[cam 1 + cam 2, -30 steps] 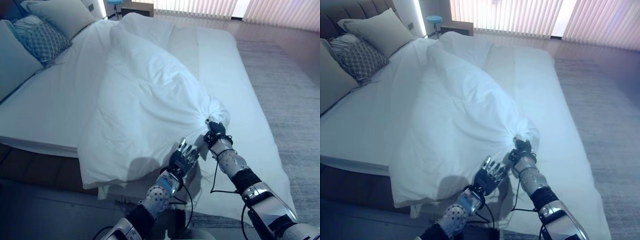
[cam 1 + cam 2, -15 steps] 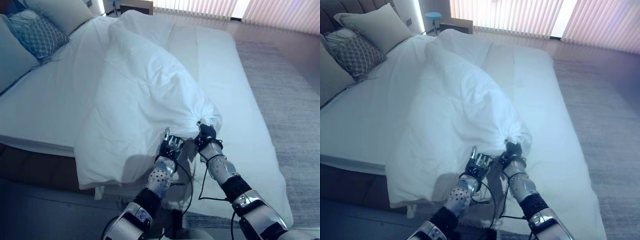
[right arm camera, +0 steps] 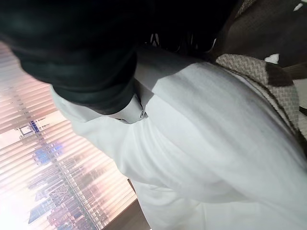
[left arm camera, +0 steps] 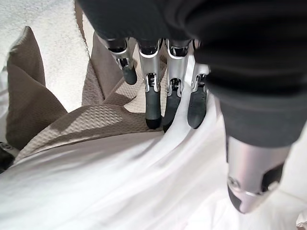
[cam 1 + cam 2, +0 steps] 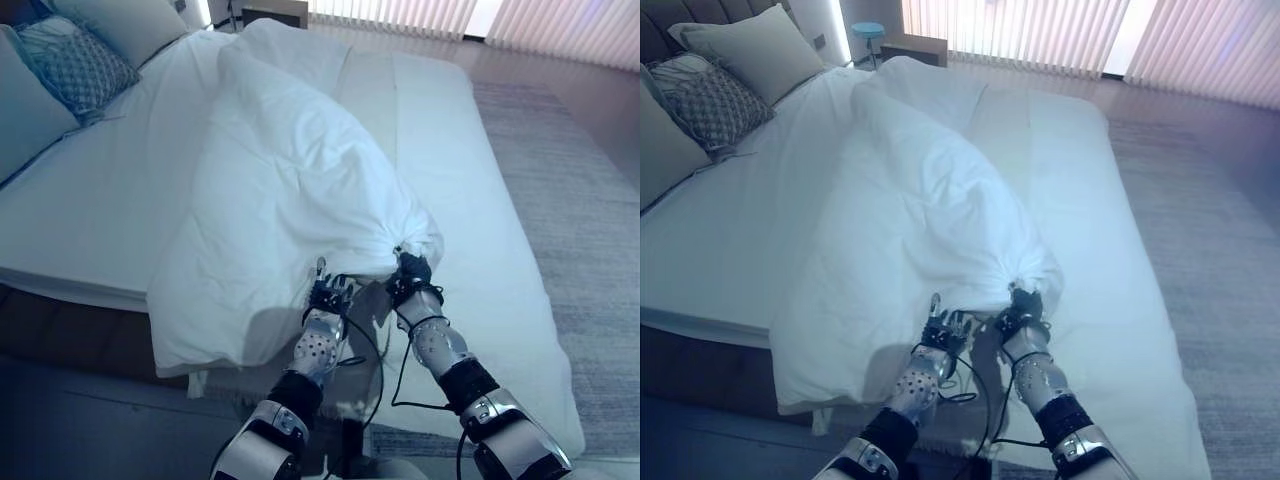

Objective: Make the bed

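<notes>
From the left eye view I see the white duvet (image 5: 290, 190) lying bunched in a long heap across the bed (image 5: 470, 150), its near corner gathered into a knot at the foot edge. My right hand (image 5: 411, 271) is clamped on that knot, fingers curled into the cloth. My left hand (image 5: 328, 297) is just beside it, at the duvet's lower edge.

The right eye view shows pillows (image 5: 745, 55) at the head of the bed, well apart from both hands.

In the left wrist view my left hand's fingers (image 4: 152, 103) reach out straight, tips touching a beige textured blanket (image 4: 96, 122) where white cloth overlaps it.

In the right wrist view white cloth presses against the dark cover.
</notes>
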You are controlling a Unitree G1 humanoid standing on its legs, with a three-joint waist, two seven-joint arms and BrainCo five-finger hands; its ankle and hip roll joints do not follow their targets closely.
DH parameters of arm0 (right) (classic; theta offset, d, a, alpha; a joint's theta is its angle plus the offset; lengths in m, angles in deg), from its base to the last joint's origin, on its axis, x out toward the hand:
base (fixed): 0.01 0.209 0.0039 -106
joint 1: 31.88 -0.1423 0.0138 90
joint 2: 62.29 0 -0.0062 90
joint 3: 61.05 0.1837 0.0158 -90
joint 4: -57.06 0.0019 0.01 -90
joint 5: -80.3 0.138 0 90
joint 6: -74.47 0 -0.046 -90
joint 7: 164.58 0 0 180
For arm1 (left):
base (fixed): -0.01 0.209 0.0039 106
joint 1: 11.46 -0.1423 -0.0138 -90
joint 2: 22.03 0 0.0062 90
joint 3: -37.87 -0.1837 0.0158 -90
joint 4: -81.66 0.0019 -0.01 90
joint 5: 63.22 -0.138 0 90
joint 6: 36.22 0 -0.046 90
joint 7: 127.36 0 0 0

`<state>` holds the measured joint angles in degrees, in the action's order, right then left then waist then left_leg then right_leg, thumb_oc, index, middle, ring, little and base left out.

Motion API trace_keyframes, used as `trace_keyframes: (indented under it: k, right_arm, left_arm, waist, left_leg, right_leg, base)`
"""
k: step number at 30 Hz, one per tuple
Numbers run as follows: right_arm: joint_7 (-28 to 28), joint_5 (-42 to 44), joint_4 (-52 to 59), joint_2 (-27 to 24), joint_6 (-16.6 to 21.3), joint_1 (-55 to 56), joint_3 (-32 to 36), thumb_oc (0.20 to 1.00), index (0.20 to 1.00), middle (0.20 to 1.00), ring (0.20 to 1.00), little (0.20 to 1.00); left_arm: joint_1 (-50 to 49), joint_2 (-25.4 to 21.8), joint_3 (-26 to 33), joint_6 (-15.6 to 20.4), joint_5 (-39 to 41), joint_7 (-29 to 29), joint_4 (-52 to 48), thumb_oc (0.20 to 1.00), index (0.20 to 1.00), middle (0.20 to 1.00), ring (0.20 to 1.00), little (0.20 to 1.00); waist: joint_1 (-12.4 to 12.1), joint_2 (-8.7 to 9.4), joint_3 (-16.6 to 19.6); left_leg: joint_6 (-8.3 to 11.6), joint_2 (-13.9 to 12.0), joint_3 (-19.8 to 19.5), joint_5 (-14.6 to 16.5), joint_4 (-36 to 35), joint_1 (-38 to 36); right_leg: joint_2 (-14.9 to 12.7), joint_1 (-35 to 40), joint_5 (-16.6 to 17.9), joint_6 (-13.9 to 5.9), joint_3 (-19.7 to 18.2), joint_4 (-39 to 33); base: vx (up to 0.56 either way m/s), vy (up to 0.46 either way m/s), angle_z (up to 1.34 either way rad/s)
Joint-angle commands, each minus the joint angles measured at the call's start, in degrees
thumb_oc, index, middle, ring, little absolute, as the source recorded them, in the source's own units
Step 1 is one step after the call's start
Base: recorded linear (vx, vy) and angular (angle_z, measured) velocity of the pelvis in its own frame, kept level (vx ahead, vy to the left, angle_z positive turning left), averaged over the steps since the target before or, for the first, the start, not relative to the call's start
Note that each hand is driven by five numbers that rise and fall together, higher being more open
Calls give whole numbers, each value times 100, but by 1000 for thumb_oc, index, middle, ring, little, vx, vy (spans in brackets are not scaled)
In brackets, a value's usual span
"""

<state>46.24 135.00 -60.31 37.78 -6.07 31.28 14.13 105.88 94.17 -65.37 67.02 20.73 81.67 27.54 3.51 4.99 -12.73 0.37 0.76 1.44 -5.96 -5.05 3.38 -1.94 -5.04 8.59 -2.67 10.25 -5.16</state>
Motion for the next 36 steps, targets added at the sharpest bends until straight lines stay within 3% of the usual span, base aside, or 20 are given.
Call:
trace_keyframes:
  k: [1,11,17,20,28,36]
  right_arm:
    - [201,-287,610,-298,948,152,917,200,200,200,200,200]
    - [358,-427,606,-298,1155,521,1322,200,200,200,200,200]
    - [263,-264,805,-190,1336,918,1430,200,200,200,200,200]
    - [123,-209,1132,-153,1313,1169,1335,200,200,200,200,200]
    - [-262,-275,2144,-265,1183,1589,1281,200,200,200,200,200]
    - [-362,-857,2269,-544,897,1405,1243,200,200,200,200,200]
  left_arm:
    - [329,-254,771,783,-525,6,216,1000,1000,1000,1000,1000]
    - [252,-493,1058,901,-808,-19,149,1000,1000,1000,1000,1000]
    - [377,-699,1306,901,-1014,23,322,1000,1000,1000,1000,1000]
    - [474,-831,1431,735,-1155,31,524,1000,1000,1000,1000,1000]
    - [772,-999,1088,-252,-1396,-385,1275,1000,1000,1000,1000,1000]
    - [579,-891,597,-474,-1770,-680,1205,1000,1000,1000,1000,1000]
  waist:
    - [-219,163,275]
    - [-255,197,332]
    - [-158,181,376]
    - [-70,142,389]
    - [244,-83,220]
    - [284,-143,53]
  left_leg:
    - [302,14,156,478,5,-182]
    - [333,38,-46,481,5,-173]
    - [329,48,-148,483,5,-185]
    - [299,41,-86,507,5,-237]
    - [234,58,5,439,5,-118]
    - [147,52,161,414,5,-15]
  right_leg:
    - [-247,-28,-488,-532,201,564]
    - [-304,22,-626,-503,454,726]
    - [-282,3,-722,-460,391,833]
    - [-249,-35,-753,-450,259,904]
    - [-224,-324,-719,-444,-13,1015]
    - [-161,-577,-603,-450,-254,1039]
  base:
    - [13,-18,14]
    - [14,-17,17]
    - [20,-11,16]
    - [13,9,4]
    - [-23,26,-6]
    - [-23,27,-22]
